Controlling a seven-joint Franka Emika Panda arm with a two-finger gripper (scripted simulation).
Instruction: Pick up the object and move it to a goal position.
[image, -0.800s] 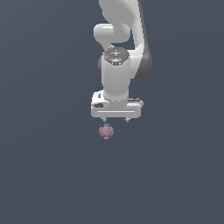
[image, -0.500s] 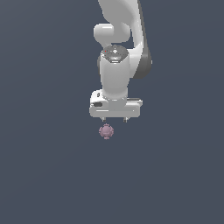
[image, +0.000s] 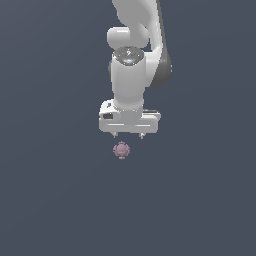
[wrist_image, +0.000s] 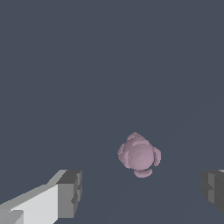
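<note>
The object (image: 121, 150) is a small bumpy pink-mauve lump lying on the dark grey floor. It sits just below my white gripper (image: 128, 135) in the exterior view, a little toward that view's left. The wrist view shows the object (wrist_image: 139, 154) lying apart from both dark fingertips (wrist_image: 70, 194), nearer the far side of the gap than the pads. My gripper (wrist_image: 141, 190) is open wide with nothing between its fingers. Only the short finger stubs show under the hand in the exterior view.
A plain dark grey surface (image: 55, 200) spreads all around. The white arm (image: 137, 45) rises above the hand to the upper edge of the exterior view.
The hand has shifted very slightly toward the exterior view's left. The object has stayed in place and the fingers have stayed open.
</note>
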